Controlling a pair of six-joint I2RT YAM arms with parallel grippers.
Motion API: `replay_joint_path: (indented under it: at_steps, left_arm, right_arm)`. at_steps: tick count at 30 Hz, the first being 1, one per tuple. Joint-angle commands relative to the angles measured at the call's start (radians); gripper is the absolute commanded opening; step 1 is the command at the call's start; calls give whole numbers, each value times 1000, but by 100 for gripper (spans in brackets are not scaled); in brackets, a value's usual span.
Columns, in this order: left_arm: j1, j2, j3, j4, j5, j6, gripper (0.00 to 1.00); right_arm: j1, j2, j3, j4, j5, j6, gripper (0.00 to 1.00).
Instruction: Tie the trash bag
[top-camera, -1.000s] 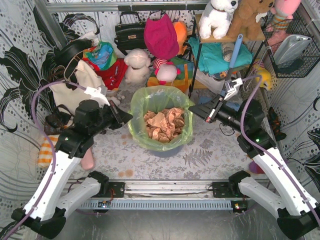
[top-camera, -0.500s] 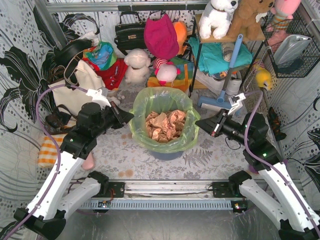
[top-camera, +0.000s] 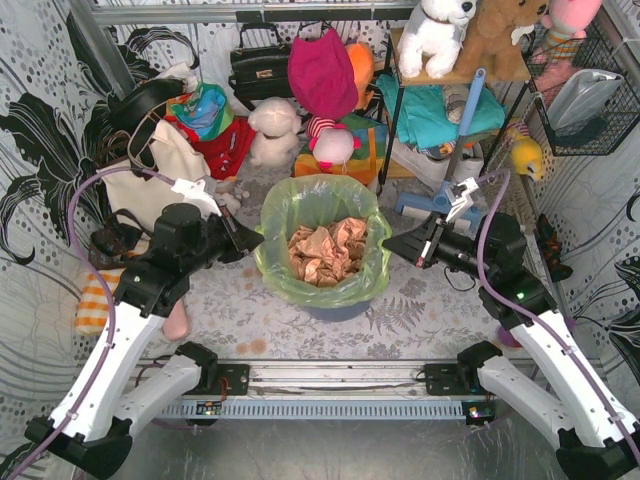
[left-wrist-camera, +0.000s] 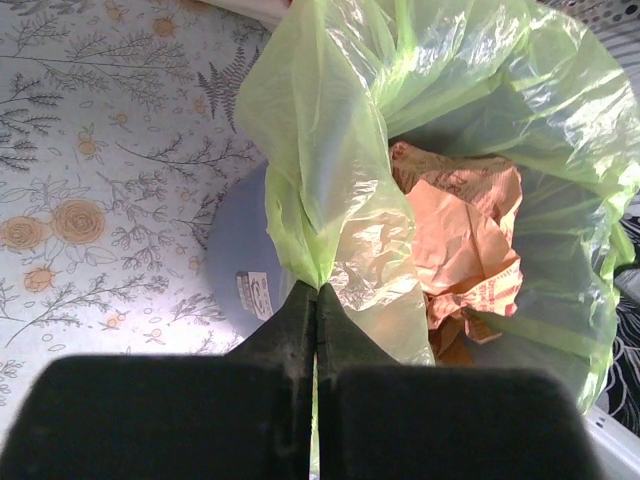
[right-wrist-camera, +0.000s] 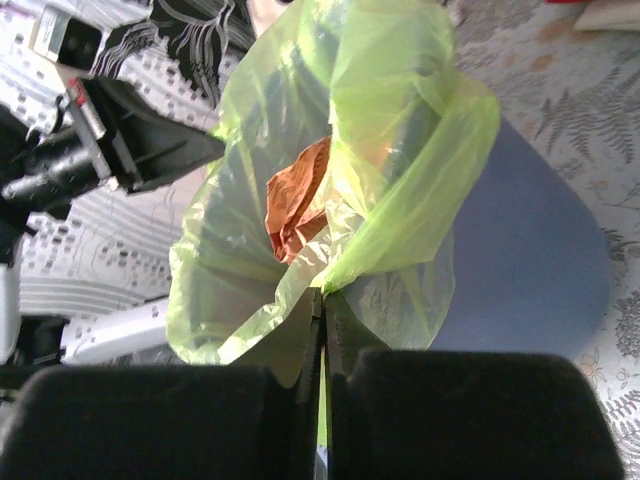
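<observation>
Both your grippers pinch the rim of the trash bag (top-camera: 320, 195): the left gripper (top-camera: 256, 240) at the bag's 9 o'clock, the right gripper (top-camera: 390, 243) at its 3 o'clock, each with plastic bunched between closed jaws. You see the bag lining the blue-grey bin (top-camera: 335, 308) at the middle of the desk (top-camera: 420, 300), mouth open, crumpled tan paper (top-camera: 325, 250) inside.

the right gripper (top-camera: 387, 243) has pulled its pinch of the trash bag (top-camera: 320, 192) nearer, sagging the rim.

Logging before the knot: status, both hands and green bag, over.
Left hand shut on rim of thin translucent light-green plastic trash bag. Right hand shut on opposite rim. Bag untied, in round blue-grey bin. Nothing blocking.
</observation>
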Motion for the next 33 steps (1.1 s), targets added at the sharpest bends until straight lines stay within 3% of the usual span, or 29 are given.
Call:
replay_joint_path:
  at_steps: [1,15,24,28,33]
  left_arm:
    - [0,44,31,-69,-30,55,0]
    - [0,107,-6,-32,-176,43,0]
    - [0,37,19,-99,-150,34,13]
    - [-1,12,34,-109,-72,29,11]
    - [0,-30,18,-126,-7,17,21]
  right_arm:
    - [0,11,-11,58,133,68,0]
    - [1,-23,6,-155,420,83,0]
    - [1,-73,-22,-138,311,65,0]
    - [0,-86,-41,-48,190,65,0]
    - [1,-90,-60,23,77,73,0]
